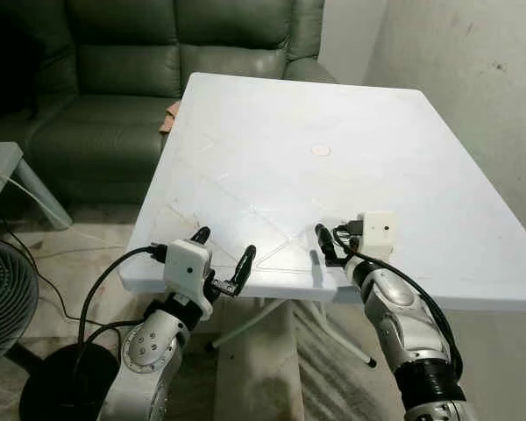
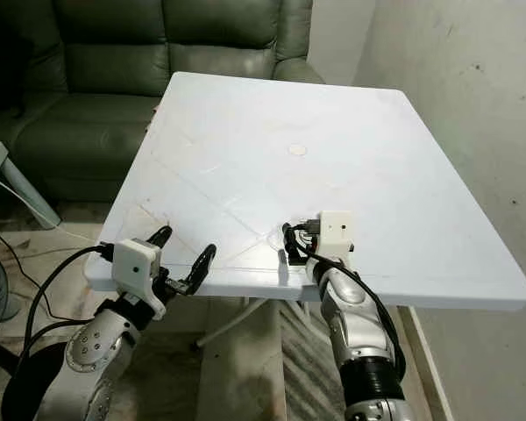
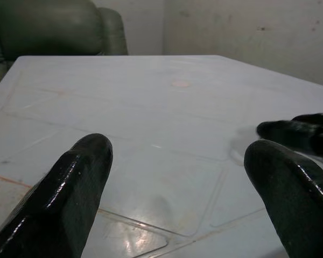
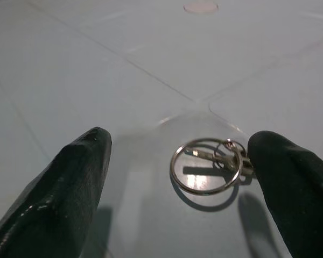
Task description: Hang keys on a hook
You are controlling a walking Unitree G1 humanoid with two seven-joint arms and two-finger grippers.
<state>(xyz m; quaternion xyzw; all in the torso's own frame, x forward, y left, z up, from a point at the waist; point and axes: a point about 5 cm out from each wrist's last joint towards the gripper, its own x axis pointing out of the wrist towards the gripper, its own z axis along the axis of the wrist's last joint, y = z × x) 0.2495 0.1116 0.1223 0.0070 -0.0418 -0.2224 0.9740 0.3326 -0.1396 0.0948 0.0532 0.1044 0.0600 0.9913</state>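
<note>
Right now the white plastic bench takes up the middle of the frame, with both arms reaching in from the bottom edge. The right claw hovers low over the near part of the bench, just right of centre in the head views, its 2 black fingers spread wide and gripping nothing. Between those fingers, in the right wrist view, lies a set of keys: a silver ring flat on the bench with small keys bunched at the side nearest one finger, just beside or perhaps touching that fingertip; I cannot tell which. The other finger stands well apart from the ring. In the head views the keys are hidden behind the claw and its white wrist camera block.

The left claw sits at the lower left, at the near edge of the bench, its fingers also wide open and empty, pointing across the surface. A small round pale mark sits in the middle of the bench. A dark green sofa fills the upper left, and part of a fan shows at the left edge.
</note>
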